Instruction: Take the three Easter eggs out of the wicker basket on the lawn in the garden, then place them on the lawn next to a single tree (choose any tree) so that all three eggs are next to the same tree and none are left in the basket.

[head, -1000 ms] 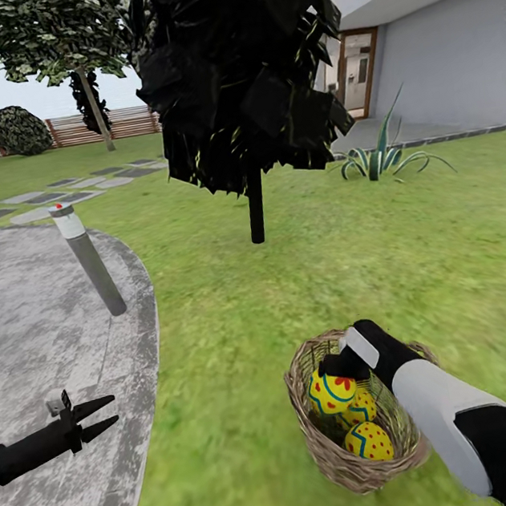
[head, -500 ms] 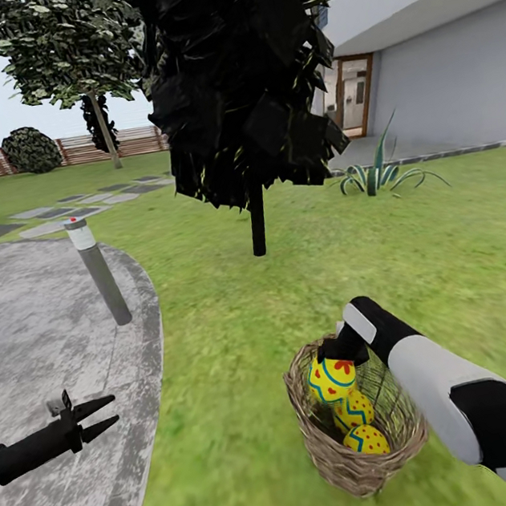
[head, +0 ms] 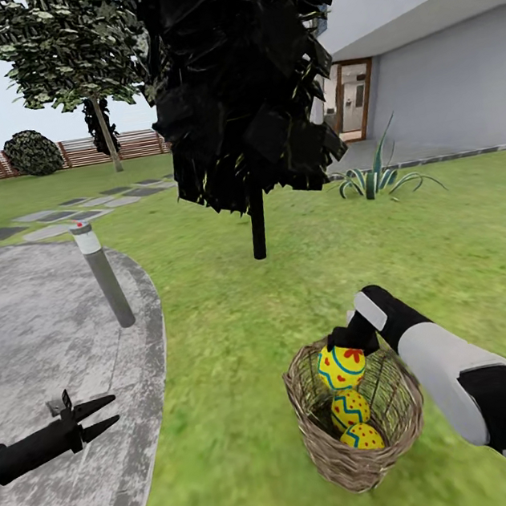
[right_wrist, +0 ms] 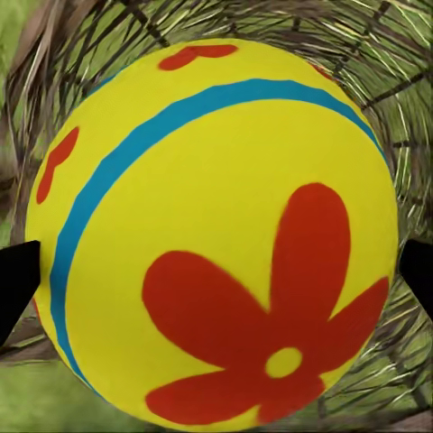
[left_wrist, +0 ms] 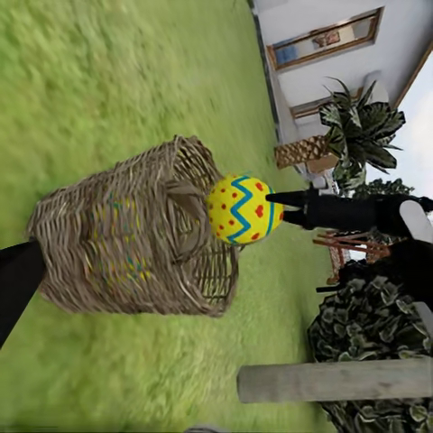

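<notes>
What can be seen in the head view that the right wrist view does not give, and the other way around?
Head view alone: two Easter eggs lying inside the wicker basket, the left gripper open above the grey paving, the black-leaved tree, the lawn.

Right wrist view alone: the held egg's red flower close up, a black fingertip at each side.

Both: the top egg in the right gripper, over the basket weave.

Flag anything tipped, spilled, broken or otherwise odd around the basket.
Nothing stands out. The wicker basket sits upright on the lawn, two Easter eggs inside it. The right gripper holds a third egg at the rim. The left gripper hangs open over the paved path.
</notes>
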`<state>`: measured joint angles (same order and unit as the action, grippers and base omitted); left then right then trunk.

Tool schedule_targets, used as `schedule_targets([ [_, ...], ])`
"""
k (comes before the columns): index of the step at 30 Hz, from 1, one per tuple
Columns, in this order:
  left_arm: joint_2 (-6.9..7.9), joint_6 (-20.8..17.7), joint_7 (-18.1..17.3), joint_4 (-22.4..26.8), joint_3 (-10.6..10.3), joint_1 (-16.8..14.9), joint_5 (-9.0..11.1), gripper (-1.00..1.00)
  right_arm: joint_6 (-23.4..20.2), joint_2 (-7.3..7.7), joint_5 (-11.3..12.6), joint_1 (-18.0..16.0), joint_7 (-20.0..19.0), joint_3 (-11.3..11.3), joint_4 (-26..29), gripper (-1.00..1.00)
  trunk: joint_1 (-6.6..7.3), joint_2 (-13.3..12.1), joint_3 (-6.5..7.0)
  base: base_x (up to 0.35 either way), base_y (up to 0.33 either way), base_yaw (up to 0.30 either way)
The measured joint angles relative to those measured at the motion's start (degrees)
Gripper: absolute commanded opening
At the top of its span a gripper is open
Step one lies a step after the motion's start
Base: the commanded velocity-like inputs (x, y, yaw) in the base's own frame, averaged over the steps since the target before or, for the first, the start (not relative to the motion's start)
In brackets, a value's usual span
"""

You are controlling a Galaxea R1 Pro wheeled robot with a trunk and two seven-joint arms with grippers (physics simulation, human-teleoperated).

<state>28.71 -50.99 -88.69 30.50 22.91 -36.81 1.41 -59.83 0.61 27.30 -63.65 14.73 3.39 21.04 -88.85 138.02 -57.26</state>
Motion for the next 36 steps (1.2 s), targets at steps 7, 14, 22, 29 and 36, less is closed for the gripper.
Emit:
schedule_targets([
  [7, -0.23, 0.0, 0.0, 0.0, 0.0, 0.0, -0.1, 1.0, 0.0, 2.19, 9.4, -1.7, -2.2, -0.4, 7.3, -1.0, 1.56, -2.8, 1.27, -0.016, 0.0, 0.0],
  [14, -0.34, 0.0, 0.1, 0.0, 0.0, -0.1, -0.1, 1.0, -0.1, 7.3, 22.1, -5.0, -2.4, -0.4, 12.8, -1.0, 3.09, -5.6, 2.52, 0.0, 0.0, 0.0],
  [22, -0.41, 0.0, -0.1, 0.3, 0.0, 0.0, -0.1, 1.0, -0.1, 7.5, 23.8, -4.7, -2.4, -0.4, 17.0, -1.0, 3.98, -7.2, 3.24, 0.0, 0.0, 0.0],
  [29, -0.32, 0.1, -0.1, 0.4, 0.0, 0.0, -0.1, 1.0, -0.1, 7.26, 23.7, -4.5, -2.5, -0.2, 17.1, -1.0, 3.98, -7.2, 3.24, 0.0, 0.0, 0.0],
  [36, -0.4, 0.8, -0.6, 0.4, 0.3, 0.0, 0.1, 1.0, -0.1, 7.15, 23.7, -4.4, -2.4, -0.2, 16.9, -1.0, 3.98, -7.2, 3.24, -0.008, 0.002, 0.0],
])
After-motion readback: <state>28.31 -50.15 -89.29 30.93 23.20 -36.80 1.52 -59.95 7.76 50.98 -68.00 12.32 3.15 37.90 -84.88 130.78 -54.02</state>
